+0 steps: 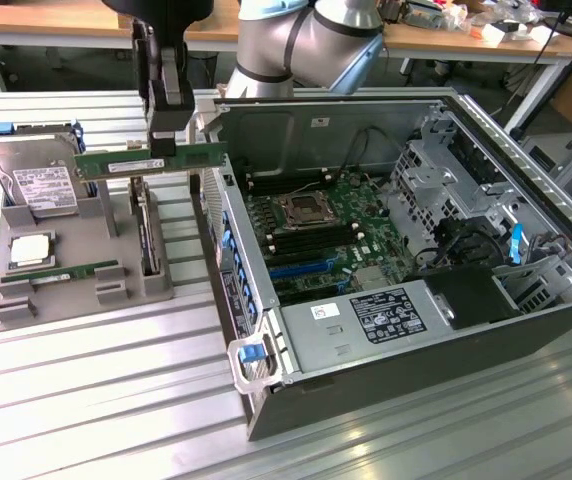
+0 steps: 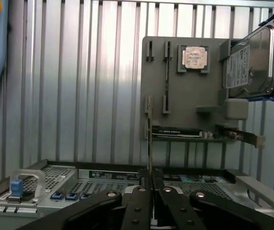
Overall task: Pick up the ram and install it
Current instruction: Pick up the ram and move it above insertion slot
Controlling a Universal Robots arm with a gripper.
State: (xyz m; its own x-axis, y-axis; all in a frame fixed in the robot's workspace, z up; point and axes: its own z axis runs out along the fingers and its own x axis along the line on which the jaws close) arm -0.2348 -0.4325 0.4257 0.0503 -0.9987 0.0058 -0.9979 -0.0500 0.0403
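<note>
While pinched mid-length in narrowed jaws for balance, holds ram (image 1: pixel 116 162) level, clear above grey tray (image 1: pixel 81 300), beside open computer case (image 1: pixel 316 395).

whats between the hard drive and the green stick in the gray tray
A square processor chip lies between the hard drive and that second ram stick, as the exterior view shows.
</note>
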